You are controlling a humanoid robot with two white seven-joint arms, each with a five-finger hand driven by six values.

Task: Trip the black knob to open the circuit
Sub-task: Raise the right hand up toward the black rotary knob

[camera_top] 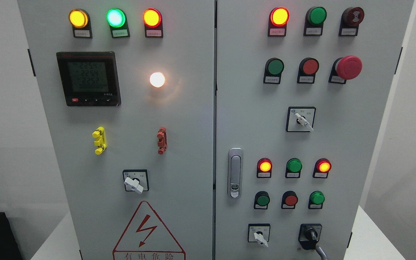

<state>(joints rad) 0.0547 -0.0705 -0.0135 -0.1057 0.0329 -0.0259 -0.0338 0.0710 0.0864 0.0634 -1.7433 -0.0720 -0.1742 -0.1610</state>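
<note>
The black knob (pixel 310 234) sits at the bottom right of the right door of the grey cabinet (pixel 200 144). It stands on a black square plate, its grip roughly upright and leaning slightly to the lower right. A narrow grey piece of the cabinet (pixel 321 251) rises from the bottom edge and reaches the plate's lower right corner. My hands are out of view.
A white selector switch (pixel 259 236) sits left of the knob, with rows of lit lamps and push buttons (pixel 290 199) above. A red mushroom stop button (pixel 349 67) juts out at the upper right. The door latch (pixel 235 173) is near the middle seam.
</note>
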